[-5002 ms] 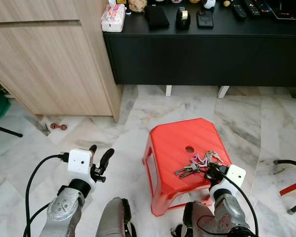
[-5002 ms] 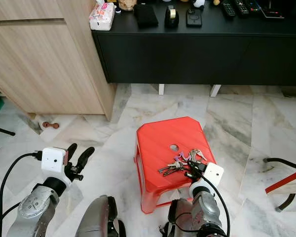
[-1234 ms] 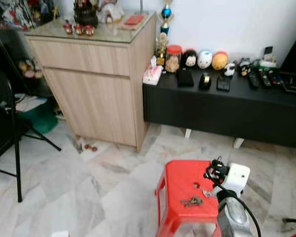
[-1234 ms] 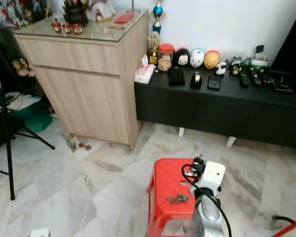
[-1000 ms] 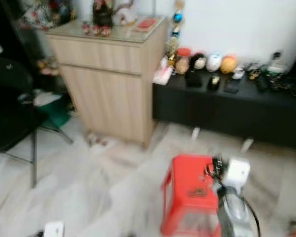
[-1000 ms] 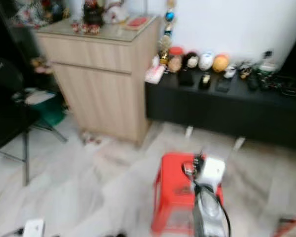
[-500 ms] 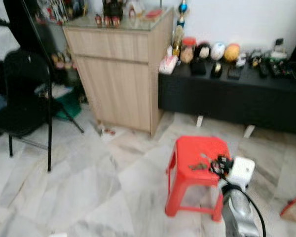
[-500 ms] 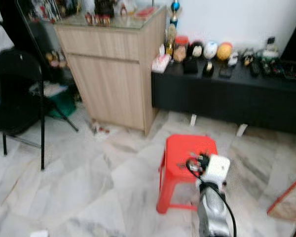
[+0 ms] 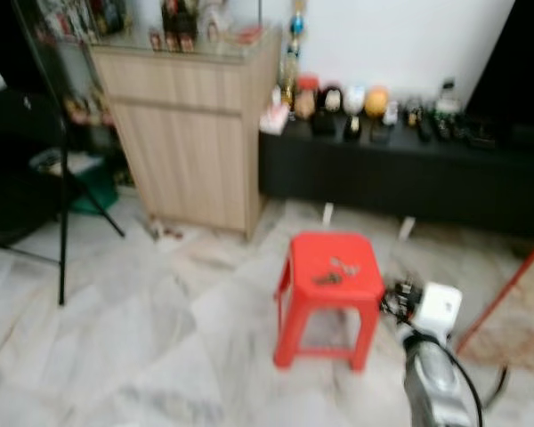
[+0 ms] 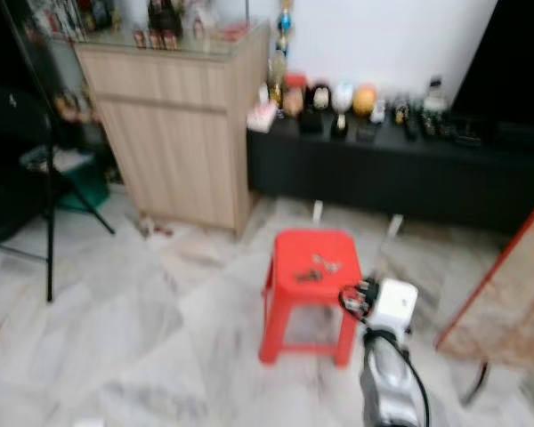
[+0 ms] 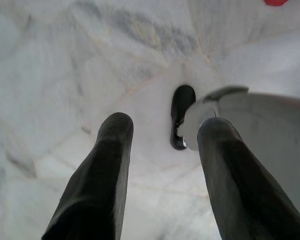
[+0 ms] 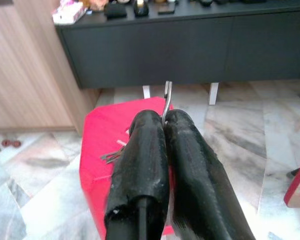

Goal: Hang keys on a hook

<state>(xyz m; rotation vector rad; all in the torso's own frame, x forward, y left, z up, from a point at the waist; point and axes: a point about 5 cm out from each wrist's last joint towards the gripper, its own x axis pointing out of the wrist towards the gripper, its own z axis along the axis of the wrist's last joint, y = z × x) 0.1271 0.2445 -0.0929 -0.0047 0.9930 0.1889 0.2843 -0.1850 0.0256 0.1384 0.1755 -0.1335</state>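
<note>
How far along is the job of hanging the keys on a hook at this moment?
Done: the right gripper is shut on a thin metal piece. In hand: it holds this up near the red plastic stool, where small metal keys lie. Left: the hanging on a hook.

- We see open marble floor (image 9: 116, 356) across the left and middle foreground, with room to pass.
- The red stool (image 9: 327, 294) stands alone mid-floor, with bare floor on its left and front.
- Keys (image 9: 334, 271) lie on the stool's top; the rest of the seat is bare.
- Our right gripper (image 12: 165, 119), fingers pressed together around a thin metal piece, sits just beside the stool's right side.
- A black chair (image 9: 22, 196) blocks the left edge.
- The wooden cabinet (image 9: 191, 133) and the black low cabinet (image 9: 400, 173), its top crowded with small items, close off the back.
- A red-edged frame (image 9: 503, 294) leans in at the right.
- Our left gripper (image 11: 162, 150), fingers apart, hangs over bare floor.
</note>
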